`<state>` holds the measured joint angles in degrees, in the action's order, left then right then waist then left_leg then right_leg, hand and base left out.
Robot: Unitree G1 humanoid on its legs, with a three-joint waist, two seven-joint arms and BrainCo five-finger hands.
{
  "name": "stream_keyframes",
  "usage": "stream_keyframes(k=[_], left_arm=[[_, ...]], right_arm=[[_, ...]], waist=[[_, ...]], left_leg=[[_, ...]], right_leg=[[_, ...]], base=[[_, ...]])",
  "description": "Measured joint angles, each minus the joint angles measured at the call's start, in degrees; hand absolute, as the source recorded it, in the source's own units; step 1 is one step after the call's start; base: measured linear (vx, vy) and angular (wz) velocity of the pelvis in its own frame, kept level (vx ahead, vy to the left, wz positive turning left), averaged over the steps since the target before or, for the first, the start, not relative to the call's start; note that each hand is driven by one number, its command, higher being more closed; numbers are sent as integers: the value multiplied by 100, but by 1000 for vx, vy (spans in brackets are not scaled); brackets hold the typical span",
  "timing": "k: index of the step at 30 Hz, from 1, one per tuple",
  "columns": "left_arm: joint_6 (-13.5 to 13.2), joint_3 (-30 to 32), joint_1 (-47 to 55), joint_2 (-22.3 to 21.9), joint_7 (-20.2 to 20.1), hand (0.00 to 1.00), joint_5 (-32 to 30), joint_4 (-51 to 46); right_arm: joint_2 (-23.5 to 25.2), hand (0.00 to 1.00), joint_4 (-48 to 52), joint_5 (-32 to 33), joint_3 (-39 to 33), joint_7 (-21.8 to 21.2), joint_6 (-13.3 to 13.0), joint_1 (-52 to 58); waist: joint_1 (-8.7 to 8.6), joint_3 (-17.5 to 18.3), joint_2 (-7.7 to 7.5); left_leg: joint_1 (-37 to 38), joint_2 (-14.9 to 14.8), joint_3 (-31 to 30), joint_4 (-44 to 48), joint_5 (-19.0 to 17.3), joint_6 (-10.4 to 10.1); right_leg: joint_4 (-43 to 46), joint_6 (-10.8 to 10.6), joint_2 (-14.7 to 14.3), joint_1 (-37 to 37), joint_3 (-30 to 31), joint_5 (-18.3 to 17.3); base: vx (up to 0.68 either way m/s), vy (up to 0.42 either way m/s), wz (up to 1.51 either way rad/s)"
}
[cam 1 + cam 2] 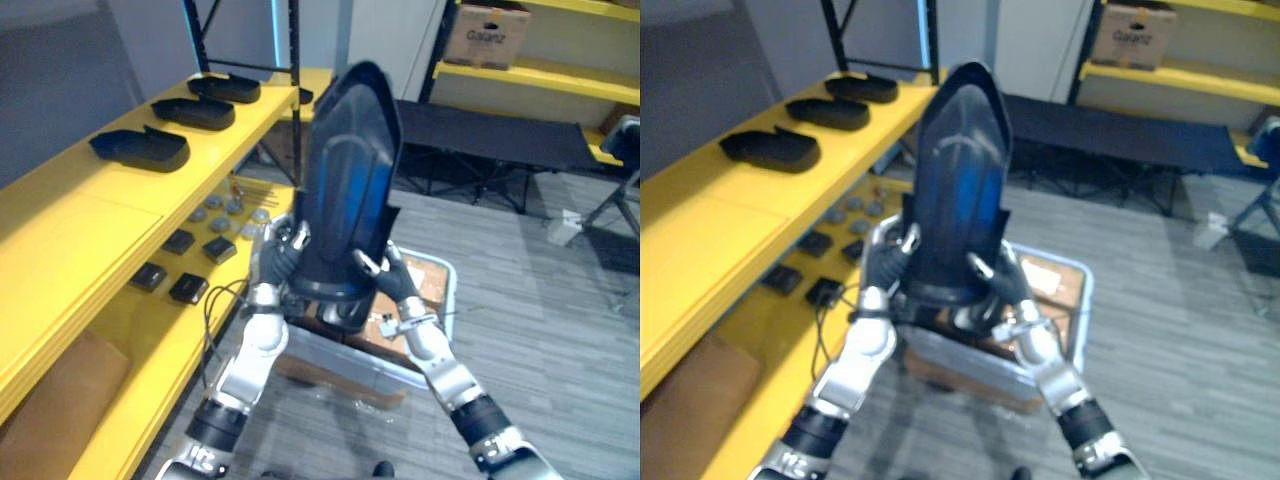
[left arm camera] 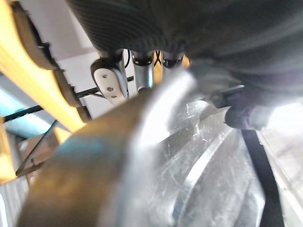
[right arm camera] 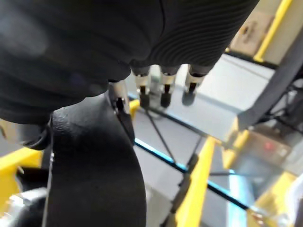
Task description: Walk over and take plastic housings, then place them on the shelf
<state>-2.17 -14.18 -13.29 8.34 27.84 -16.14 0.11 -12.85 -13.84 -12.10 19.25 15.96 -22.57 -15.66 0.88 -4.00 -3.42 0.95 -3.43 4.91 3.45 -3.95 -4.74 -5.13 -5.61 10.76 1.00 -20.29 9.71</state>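
A large black plastic housing (image 1: 345, 180) is held upright in the air in front of the robot, its lower end between both hands. The left hand (image 1: 275, 258) is closed on its left edge and the right hand (image 1: 395, 280) is opening at its right edge, with the thumb laid over the front face. Directly below the hands a clear bin (image 1: 445, 290) is seen on the floor. To the left, the yellow shelf (image 1: 90, 210) is found. A row of black housings (image 1: 193, 112) is lined up along its top board towards the far end, while small black parts (image 1: 188, 288) and grey discs (image 1: 225, 222) are spread on the lower board. A black folding cot (image 1: 490, 135) and a cardboard box (image 1: 487, 32) are set well behind.
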Motion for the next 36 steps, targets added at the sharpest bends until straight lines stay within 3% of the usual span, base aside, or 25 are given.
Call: stream_keyframes(k=[6,12,14,15,17,18,20,23,24,26,33,36], left_arm=[[14,91,202,-18,171,100,-54,116],[158,423,343,-33,738,100,-838,293],[236,596,457,-40,1051,100,-1099,293],[366,898,587,-43,1642,100,-1205,293],[378,965,618,-43,1865,100,-1206,294],[533,1312,645,-51,2260,100,-1423,368],[587,1376,644,-52,2322,100,-1422,443],[100,2255,888,-84,2283,100,-649,559],[-299,2469,1088,-339,1978,100,49,135],[-606,2382,1226,-493,1765,100,396,-12],[-705,2558,1487,-548,1673,100,502,-383],[-795,2957,1581,-558,1721,100,495,-750]], right_arm=[[2,0,98,14,-32,3,-23,1],[11,0,255,243,-391,-53,-26,18],[11,0,268,523,-471,-132,-45,41],[16,0,701,1002,-538,-343,-121,170],[25,0,831,1132,-628,-385,-130,195],[31,0,1118,1161,-923,-456,-121,460],[31,0,1119,1204,-924,-458,-121,493],[237,0,1365,1740,-2094,-298,188,1192],[378,0,1366,1915,-2572,-201,323,1593],[509,0,1365,1984,-2683,-170,394,1715],[688,0,1357,1981,-2963,-120,425,1846],[703,0,1344,1982,-3044,-120,426,1937]], waist=[[-4,-2,-1],[-19,-8,9],[-23,-17,22],[-19,-34,49],[-20,-37,52],[-79,-39,52],[-109,-40,53],[-146,-57,80],[-179,-73,105],[-183,-87,129],[-196,-89,137],[-185,-88,140]], left_leg=[[8,4,22,1,-11,7],[20,17,39,0,-15,12],[33,20,50,-11,-16,12],[105,24,89,-106,-14,10],[107,28,109,-108,-14,10],[210,37,212,-177,-29,6],[216,37,215,-185,-30,7],[317,20,366,-248,-36,3],[323,9,374,-247,-58,2],[324,10,374,-246,-60,0],[319,8,366,-245,-61,-1],[317,8,351,-244,-61,0]], right_leg=[[11,-3,4,-1,15,2],[50,-4,3,0,15,2],[50,-3,1,0,18,1],[50,-4,-11,10,33,-22],[51,-6,-10,8,36,-23],[51,-7,-12,0,153,-23],[51,-7,-12,0,156,-24],[50,-9,-35,-7,294,-26],[50,-15,-44,-17,313,-37],[50,-15,-43,-16,313,-37],[50,-15,-46,-13,311,-37],[50,-21,-42,-3,301,-42]], base=[[1,1,-2],[0,1,-1],[9,4,-4],[24,7,-7],[56,18,-13],[71,26,-20],[30,11,-10],[14,5,-17],[14,1,-20],[8,-2,-3],[0,0,0],[0,0,0]])
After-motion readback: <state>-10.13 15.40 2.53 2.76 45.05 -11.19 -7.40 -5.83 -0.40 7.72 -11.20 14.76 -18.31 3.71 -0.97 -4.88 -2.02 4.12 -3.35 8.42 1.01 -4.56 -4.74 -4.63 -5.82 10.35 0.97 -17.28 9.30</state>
